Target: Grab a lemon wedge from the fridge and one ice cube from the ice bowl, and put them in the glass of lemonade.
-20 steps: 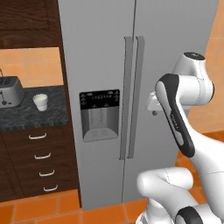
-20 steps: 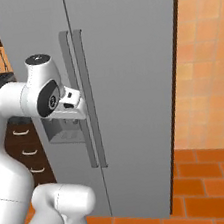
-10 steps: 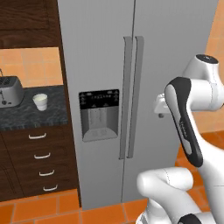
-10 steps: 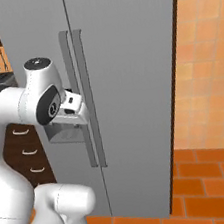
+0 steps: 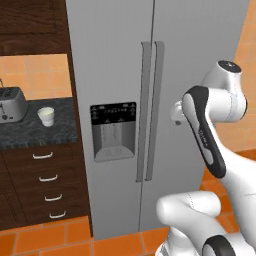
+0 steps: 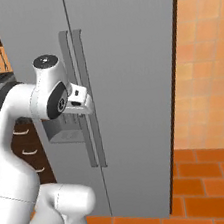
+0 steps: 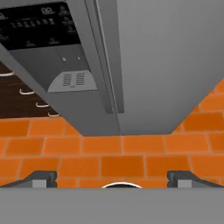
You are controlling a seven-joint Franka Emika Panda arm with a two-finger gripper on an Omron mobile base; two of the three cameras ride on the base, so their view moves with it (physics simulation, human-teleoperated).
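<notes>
While the tall grey steel two-door fridge point(image 5: 150, 115) stands closed, hiding any lemon wedge, the white arm's two-finger gripper point(image 7: 113, 177) hangs wide open and empty before its right door; step: fridge opening; next: grasping a long vertical handle point(image 5: 157, 110).

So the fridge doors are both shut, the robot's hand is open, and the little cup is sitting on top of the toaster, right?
Almost. The fridge doors are both shut and the hand is open, but the cup isn't on top of the toaster. It stands on the dark counter beside the toaster. The left base view shows this.
</notes>
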